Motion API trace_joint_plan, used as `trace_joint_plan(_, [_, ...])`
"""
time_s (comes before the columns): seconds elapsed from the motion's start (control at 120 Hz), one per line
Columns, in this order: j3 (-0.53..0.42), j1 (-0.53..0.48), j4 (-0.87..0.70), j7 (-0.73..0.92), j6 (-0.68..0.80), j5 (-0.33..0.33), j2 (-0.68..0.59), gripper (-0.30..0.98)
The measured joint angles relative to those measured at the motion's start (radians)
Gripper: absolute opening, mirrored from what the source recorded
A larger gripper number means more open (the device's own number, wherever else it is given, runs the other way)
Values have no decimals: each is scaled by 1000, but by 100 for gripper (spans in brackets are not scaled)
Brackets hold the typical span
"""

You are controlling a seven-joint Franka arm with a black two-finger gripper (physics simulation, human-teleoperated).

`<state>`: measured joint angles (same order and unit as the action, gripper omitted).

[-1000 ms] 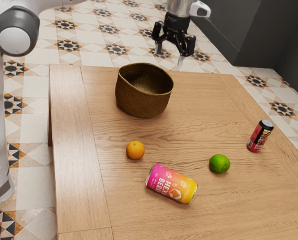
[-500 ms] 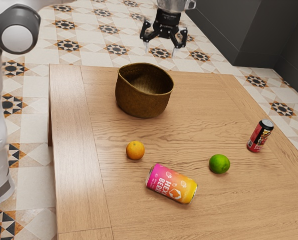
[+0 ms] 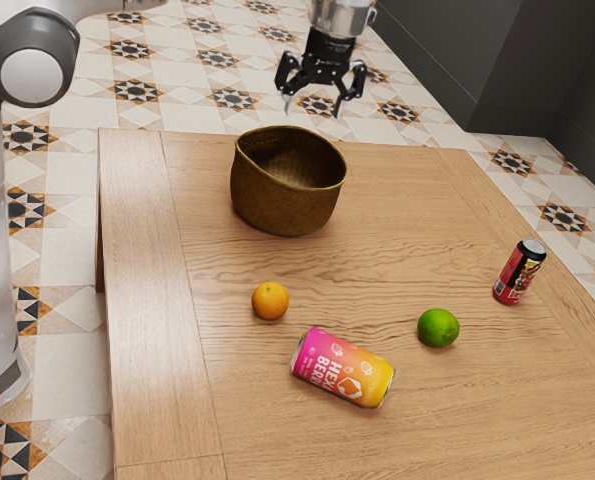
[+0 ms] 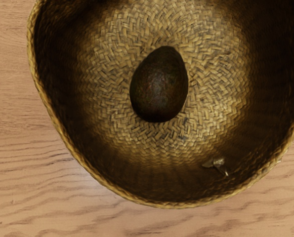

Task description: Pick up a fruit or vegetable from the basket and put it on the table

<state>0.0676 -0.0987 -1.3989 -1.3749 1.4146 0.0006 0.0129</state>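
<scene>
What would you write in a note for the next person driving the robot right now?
Gripper: open, empty, up above the basket.
Job's things: a dark fruit that looks like an avocado lies in the basket, which stands on the table. An orange fruit, a green one and two cans, one upright and one on its side, are on the table outside it.
Done: the gripper is over the basket; the fruit isn't picked up yet.
Left: go down, grip the avocado, lift it over the rim, set it on the table and let go.
</scene>
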Motion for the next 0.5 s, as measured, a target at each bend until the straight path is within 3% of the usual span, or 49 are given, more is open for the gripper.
trace_joint_plan(0.108, [37,-10,-18,-22,25,4,23,69])
trace_joint_plan(0.383, [96,-202,-212,-62,156,6,32,69])
trace_joint_plan(0.5, [100,-233,-283,-74,216,7,22,69])
